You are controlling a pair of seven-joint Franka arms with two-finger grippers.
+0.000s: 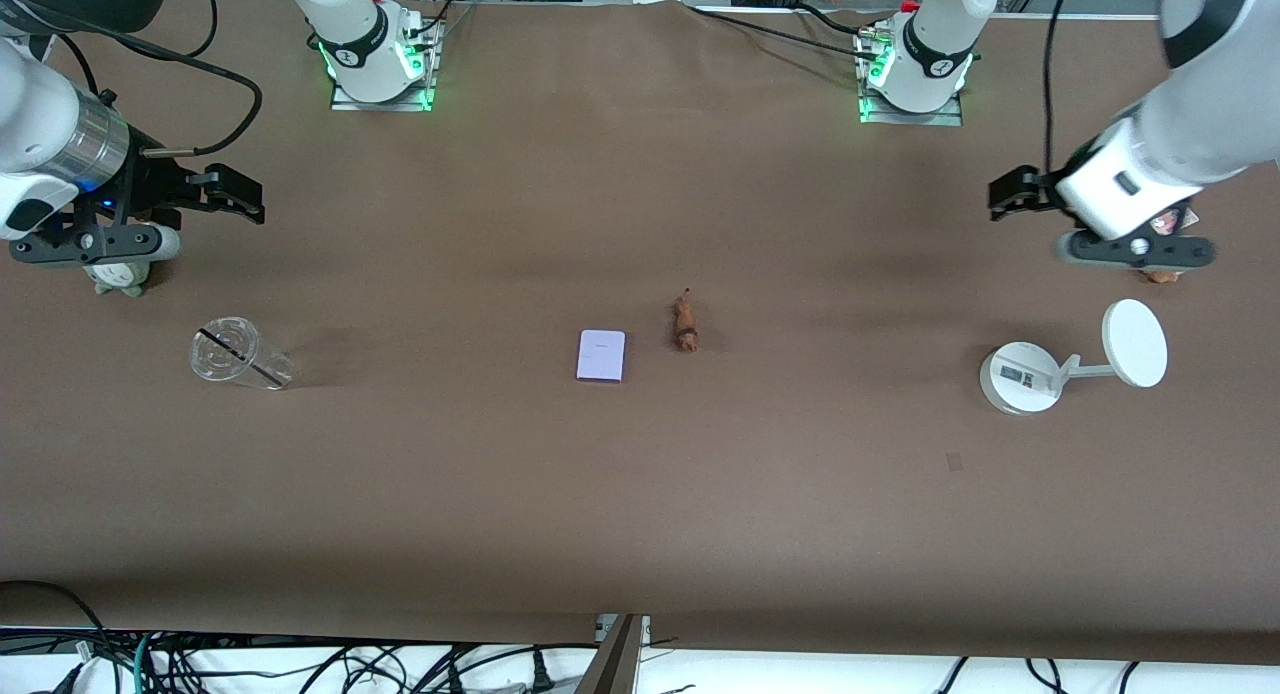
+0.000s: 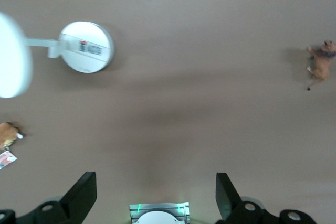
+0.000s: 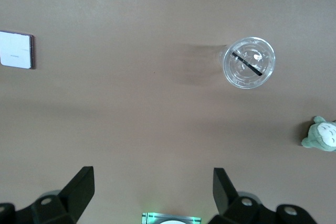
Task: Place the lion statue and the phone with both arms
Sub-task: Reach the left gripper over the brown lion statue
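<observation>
The lion statue (image 1: 686,323), a tiny orange-brown figurine, lies on the brown table near its middle; it also shows in the left wrist view (image 2: 321,64). The phone (image 1: 601,356), a flat pale lavender rectangle, lies beside it, slightly nearer the front camera and toward the right arm's end; it also shows in the right wrist view (image 3: 16,50). My left gripper (image 1: 1010,195) is open and empty, up over the left arm's end of the table. My right gripper (image 1: 235,195) is open and empty, up over the right arm's end.
A white round-based stand with a disc (image 1: 1070,361) stands at the left arm's end, with a tan plush (image 1: 1162,274) partly hidden under the left hand. A clear plastic cup (image 1: 238,354) and a grey-green plush (image 1: 122,276) sit at the right arm's end.
</observation>
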